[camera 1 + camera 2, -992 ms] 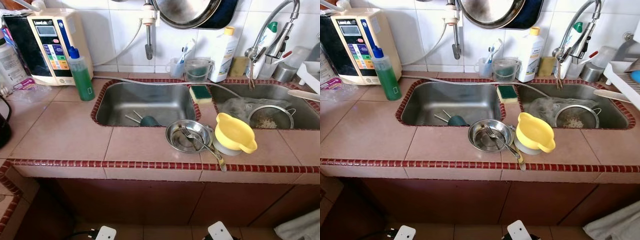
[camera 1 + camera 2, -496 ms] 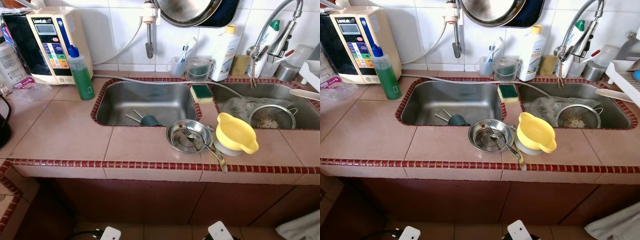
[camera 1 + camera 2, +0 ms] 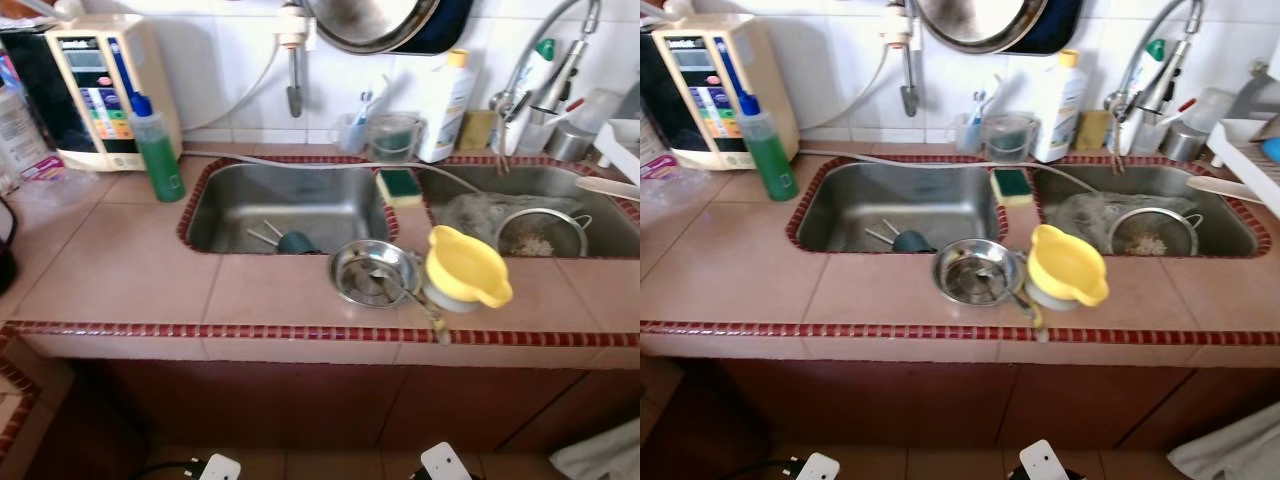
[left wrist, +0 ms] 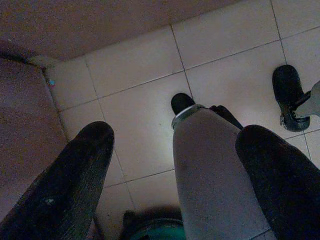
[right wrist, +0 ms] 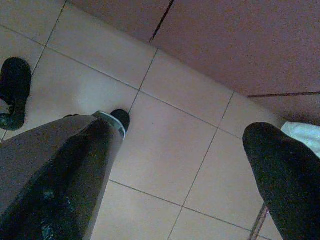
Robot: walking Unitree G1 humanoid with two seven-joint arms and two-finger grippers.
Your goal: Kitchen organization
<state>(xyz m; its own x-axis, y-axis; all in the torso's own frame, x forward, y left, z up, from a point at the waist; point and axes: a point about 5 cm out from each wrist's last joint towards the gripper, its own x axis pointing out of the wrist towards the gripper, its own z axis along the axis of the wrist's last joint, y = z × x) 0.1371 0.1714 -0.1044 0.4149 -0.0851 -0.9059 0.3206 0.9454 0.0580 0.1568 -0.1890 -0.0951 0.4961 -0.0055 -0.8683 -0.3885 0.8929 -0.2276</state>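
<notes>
Nothing on the counter has moved; only my head camera has shifted and blurred slightly. Both arms hang idle: left gripper (image 4: pixel 172 165) and right gripper (image 5: pixel 175 170) point at the floor, fingers spread, holding nothing. At frame centre the steel bowl (image 3: pixel 376 272) with a fork (image 3: pixel 408 296) touches the yellow jug (image 3: pixel 466 268), parked on the sink's (image 3: pixel 285 205) front ledge, probably awaiting washing. Green bottle (image 3: pixel 156 152) stands upper left.

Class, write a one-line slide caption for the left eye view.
Double sink in a tiled counter; steel bowl with fork and yellow jug at the front edge.
</notes>
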